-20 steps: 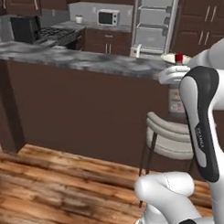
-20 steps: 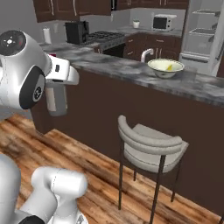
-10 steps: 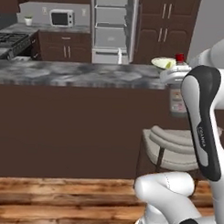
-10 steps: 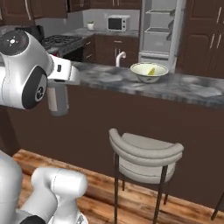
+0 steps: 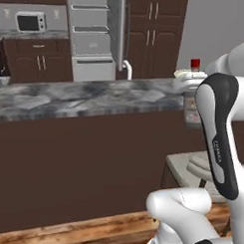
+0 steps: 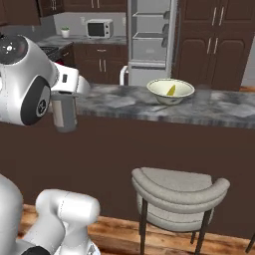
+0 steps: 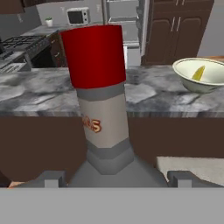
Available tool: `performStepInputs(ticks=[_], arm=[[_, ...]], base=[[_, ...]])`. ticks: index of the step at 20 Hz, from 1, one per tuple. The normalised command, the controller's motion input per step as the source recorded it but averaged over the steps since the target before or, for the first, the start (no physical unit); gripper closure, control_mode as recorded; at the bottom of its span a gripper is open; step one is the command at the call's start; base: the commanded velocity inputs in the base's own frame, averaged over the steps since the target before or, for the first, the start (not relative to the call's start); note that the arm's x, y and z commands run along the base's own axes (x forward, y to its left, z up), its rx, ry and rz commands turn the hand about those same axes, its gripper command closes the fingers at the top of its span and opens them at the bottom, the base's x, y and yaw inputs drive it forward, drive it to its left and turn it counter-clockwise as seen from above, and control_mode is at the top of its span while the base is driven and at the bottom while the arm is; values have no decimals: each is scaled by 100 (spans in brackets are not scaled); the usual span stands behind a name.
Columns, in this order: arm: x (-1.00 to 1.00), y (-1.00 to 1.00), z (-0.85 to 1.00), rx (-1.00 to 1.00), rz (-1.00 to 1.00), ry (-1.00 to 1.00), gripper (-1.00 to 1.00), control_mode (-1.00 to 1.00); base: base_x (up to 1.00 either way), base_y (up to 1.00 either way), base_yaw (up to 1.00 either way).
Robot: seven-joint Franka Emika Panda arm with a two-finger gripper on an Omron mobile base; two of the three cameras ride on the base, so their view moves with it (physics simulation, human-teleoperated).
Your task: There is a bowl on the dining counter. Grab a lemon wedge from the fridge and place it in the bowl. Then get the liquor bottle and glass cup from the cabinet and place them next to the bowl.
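End effector [image 7: 112, 178] clamped wide around the liquor bottle [image 7: 103, 109]; lemon wedge [image 6: 171, 90] inside bowl [image 6: 171, 92]

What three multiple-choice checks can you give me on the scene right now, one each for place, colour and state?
1. Where is the lemon wedge?
A. in the bowl
B. on the stool
C. on the floor

2. What colour is the cap of the liquor bottle?
A. green
B. red
C. black

3. What is the tool doing?
A. hanging open and empty
B. gripping the liquor bottle
C. pressing on the bowl

Answers: 1 A, the yellow wedge lies inside the bowl on the dining counter; 2 B, the hand view shows a red cap; 3 B, the bottle rises from between the finger tips.
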Motion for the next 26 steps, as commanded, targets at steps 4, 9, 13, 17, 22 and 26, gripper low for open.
performStepInputs(ticks=[4,9,13,17,22,26], arm=[[0,0,0,0,0,0,100,100],[0,0,0,0,0,0,100,100],[17,5,0,0,-3,0,100,-100],[78,7,0,0,-14,-1,100,-100],[94,0,-1,0,-9,-15,100,-100],[79,0,-21,0,-6,-20,100,-100]], base=[[92,14,-25],[83,16,-15],[53,18,-10],[0,0,0],[0,0,0],[0,0,0]])
